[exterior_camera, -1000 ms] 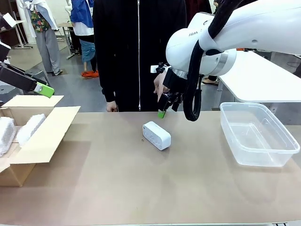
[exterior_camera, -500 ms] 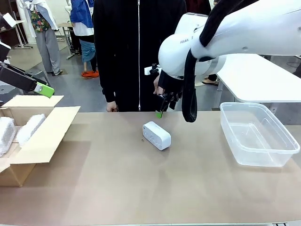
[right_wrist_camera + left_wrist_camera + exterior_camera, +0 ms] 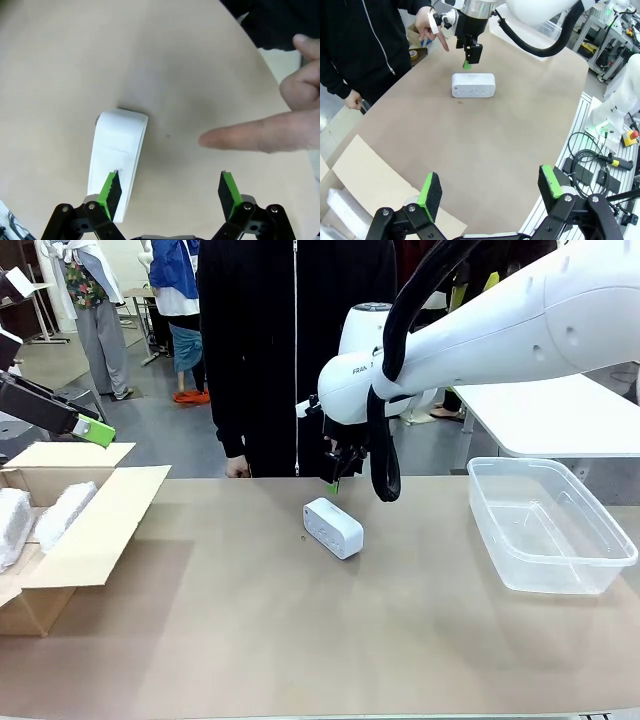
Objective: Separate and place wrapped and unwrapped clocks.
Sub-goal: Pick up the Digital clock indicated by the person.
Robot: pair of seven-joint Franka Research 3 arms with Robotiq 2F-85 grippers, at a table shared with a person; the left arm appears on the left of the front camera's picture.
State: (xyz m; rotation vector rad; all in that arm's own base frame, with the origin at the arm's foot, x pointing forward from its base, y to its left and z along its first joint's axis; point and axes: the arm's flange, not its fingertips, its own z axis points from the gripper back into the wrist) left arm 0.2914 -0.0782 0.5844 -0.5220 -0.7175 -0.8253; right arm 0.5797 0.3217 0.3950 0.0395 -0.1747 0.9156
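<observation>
The unwrapped clock (image 3: 333,527), a bare glossy white block with small dark dots, lies mid-table. It also shows in the left wrist view (image 3: 473,85) and the right wrist view (image 3: 117,155). My right gripper (image 3: 332,478) hangs open just above its far side, and in its own view (image 3: 169,190) the left pad overlaps the clock's near end. A person's hand (image 3: 260,132) points a finger beside the clock. Two wrapped clocks (image 3: 65,510) lie in the cardboard box (image 3: 100,525) at left. My left gripper (image 3: 490,186) is open, high over the box side.
A clear plastic container (image 3: 550,525) stands at the right of the table. The person in black (image 3: 290,350) stands at the far edge, the other hand (image 3: 237,468) at the table rim. Bare tabletop stretches in front of the clock.
My right arm has swung left toward the person, carrying its open gripper slightly left above the clock's far end. The clock, the box and my left gripper have not moved.
</observation>
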